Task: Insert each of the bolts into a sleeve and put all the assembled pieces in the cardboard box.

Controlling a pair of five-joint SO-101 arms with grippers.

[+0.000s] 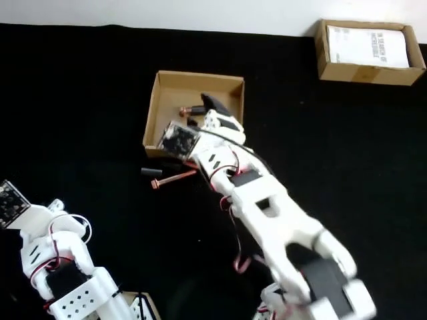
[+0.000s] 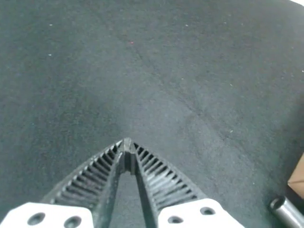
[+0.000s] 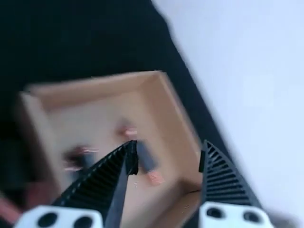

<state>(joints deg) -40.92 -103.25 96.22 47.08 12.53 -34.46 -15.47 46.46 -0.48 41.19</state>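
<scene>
The black cloth-covered table (image 1: 80,100) carries an open brown cardboard box (image 1: 163,100) near its middle. The right arm (image 1: 280,227) extends from the near edge of the table to this box, and the right gripper (image 1: 208,110) (image 3: 168,147) hangs above the box interior. Its jaws are partly open, with nothing between them.

In the right wrist view, two dark-and-copper assembled pieces (image 3: 142,159) lie on the floor of the box; they are blurred, and finer detail cannot be told. The high view shows one such piece (image 1: 190,110) just beside the gripper tips.

Outside the box, close to its near wall, a copper-coloured bolt (image 1: 175,179) lies flat on the cloth. A short black cylindrical sleeve (image 1: 151,172) lies just beside the bolt's head end, apart from it.

The left arm (image 1: 53,260) stands at the near left corner of the table, well apart from the box. The left gripper (image 2: 127,145) sits over bare cloth with its jaws pressed together at the tips, pinching nothing.

A second cardboard box (image 1: 363,72), holding a white printed sheet (image 1: 367,45), sits at the far right corner.
</scene>
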